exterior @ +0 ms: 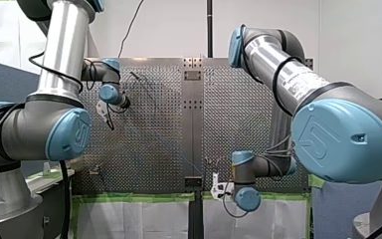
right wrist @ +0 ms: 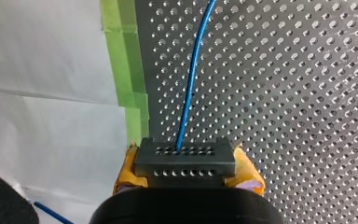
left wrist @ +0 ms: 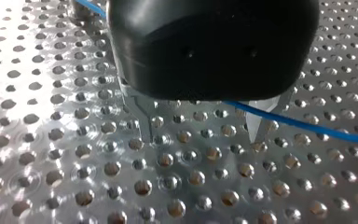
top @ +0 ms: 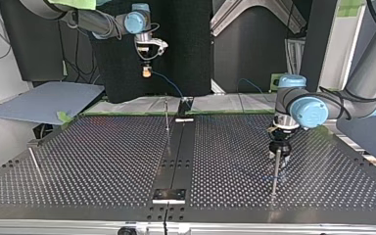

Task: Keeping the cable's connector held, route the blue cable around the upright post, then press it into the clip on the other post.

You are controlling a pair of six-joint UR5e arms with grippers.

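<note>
Your right gripper (right wrist: pixel 186 169) pinches the connector (right wrist: pixel 185 157), blue cable (right wrist: pixel 192 79) leading ahead of it; your left gripper (left wrist: pixel 200 135) stands spread.

A silver perforated table (exterior: pixel 149 139) fills the lower half of the top view, split by a plain strip (exterior: pixel 193 129) down its middle. Green tape (exterior: pixel 129 197) runs along one edge, with a white sheet (exterior: pixel 139 219) just beyond it. In the top view a grey-blue board (top: pixel 44 100) lies off the table at the left, and a black curtain (top: pixel 186 44) stands behind the far edge. A small dark plate (top: pixel 169 195) sits on the strip near the front.
</note>
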